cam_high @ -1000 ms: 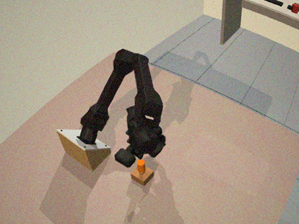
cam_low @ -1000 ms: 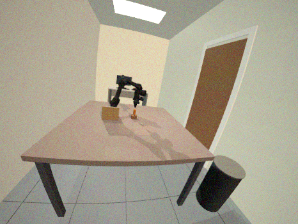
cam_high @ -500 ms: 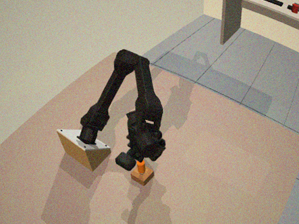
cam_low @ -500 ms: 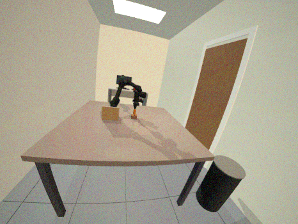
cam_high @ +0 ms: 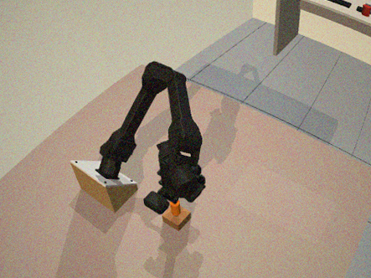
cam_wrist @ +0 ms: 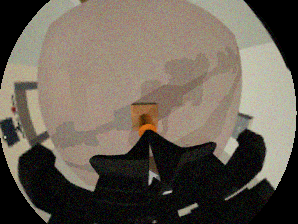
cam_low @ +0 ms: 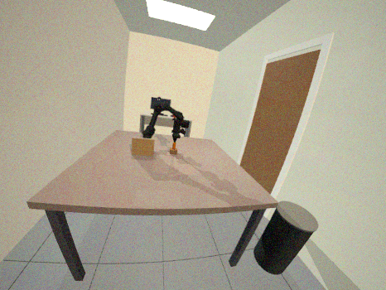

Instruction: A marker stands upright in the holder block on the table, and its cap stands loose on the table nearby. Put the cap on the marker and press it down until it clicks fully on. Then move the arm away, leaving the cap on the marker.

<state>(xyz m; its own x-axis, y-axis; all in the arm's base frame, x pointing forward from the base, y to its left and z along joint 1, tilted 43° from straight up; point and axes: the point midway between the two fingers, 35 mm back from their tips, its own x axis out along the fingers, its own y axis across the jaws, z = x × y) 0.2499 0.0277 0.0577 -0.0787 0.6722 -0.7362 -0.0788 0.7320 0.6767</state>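
Note:
The wooden holder block [cam_high: 177, 222] [cam_low: 173, 152] [cam_wrist: 145, 109] stands on the table. An orange cap [cam_high: 175, 208] [cam_low: 174, 146] [cam_wrist: 144, 129] stands upright over the block, on the marker. The marker's body does not show apart from it, and whether the cap is fully seated cannot be told. My gripper [cam_high: 174, 201] [cam_low: 175, 141] [cam_wrist: 148, 132] is shut with nothing between its fingers. Its closed tips point down at the cap's top, touching it or just above it. The tips hide part of the cap's top in the wrist view.
The arm's base sits on a wedge-shaped wooden mount [cam_high: 95, 189] [cam_low: 142, 147], to the left of the holder block in the top and exterior views. A shelf or bench [cam_high: 286, 27] stands beyond the table. A black bin [cam_low: 282, 240] stands on the floor by the table's near right corner.

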